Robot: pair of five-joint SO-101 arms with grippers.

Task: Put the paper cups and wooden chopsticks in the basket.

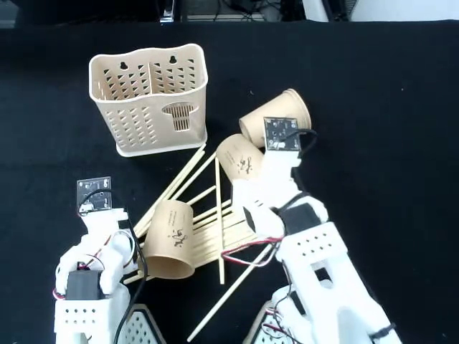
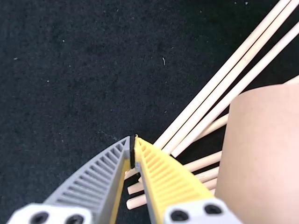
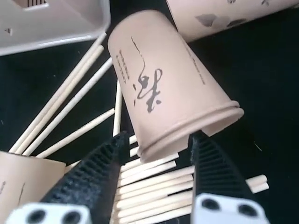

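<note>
A cream slotted basket (image 1: 147,97) stands upright at the back left. Three paper cups lie on their sides: one (image 1: 276,118) farthest back, one (image 1: 240,158) beside it, one (image 1: 171,240) nearer the front on a heap of wooden chopsticks (image 1: 208,218). My right gripper (image 3: 159,140) is open, its black fingers (image 3: 105,163) on either side of the middle cup's (image 3: 159,79) rim. My left gripper (image 2: 131,145) is shut on nothing, its tips just above the ends of some chopsticks (image 2: 224,84), next to the front cup (image 2: 261,154).
The table is covered in black cloth (image 1: 380,107). Long chopsticks fan out from the basket's foot towards the front, one (image 1: 229,301) lying apart by the right arm's base. The basket's corner (image 3: 56,18) and the back cup (image 3: 224,14) show beyond the right gripper.
</note>
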